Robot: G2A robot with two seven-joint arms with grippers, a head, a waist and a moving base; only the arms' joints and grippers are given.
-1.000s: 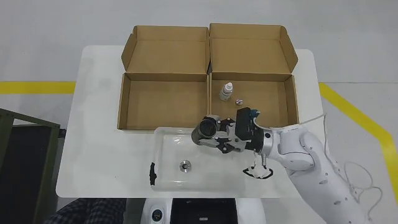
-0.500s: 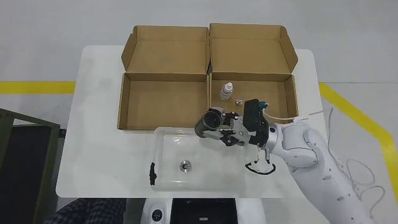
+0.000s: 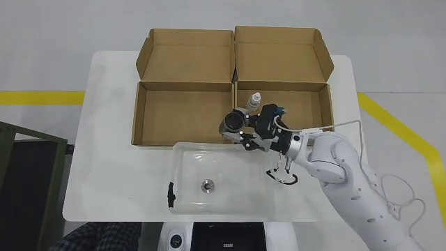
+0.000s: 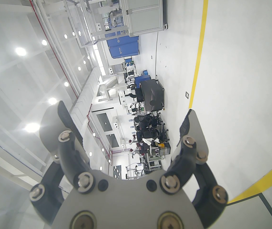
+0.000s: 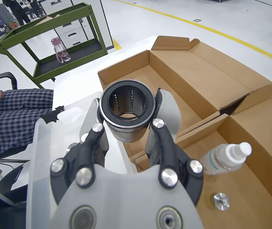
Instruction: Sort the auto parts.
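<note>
Bearing [image 5: 126, 125] clenched by its barrel in my right gripper [image 5: 130, 109], above the cardboard box's [image 5: 174, 89] corner — likely heavy, slick.

**Colour reference: parts-sorting station**
I read the bearing [image 5: 128, 120] as silver-bodied with a black end ring. The right gripper [image 5: 129, 110] has black links, pale grey fingers and bright silver screws. The left box [image 3: 182, 117] and right box [image 3: 306, 108] are plain brown cardboard on a white table [image 3: 111, 146]. The bottle [image 3: 254, 101] is white with a teal band. The tray [image 3: 188, 160] is clear. Low in the top view, the disc [image 3: 206, 186] is silver and the clip [image 3: 169, 195] is black. The floor line [image 3: 42, 97] at mid left is yellow.
</note>
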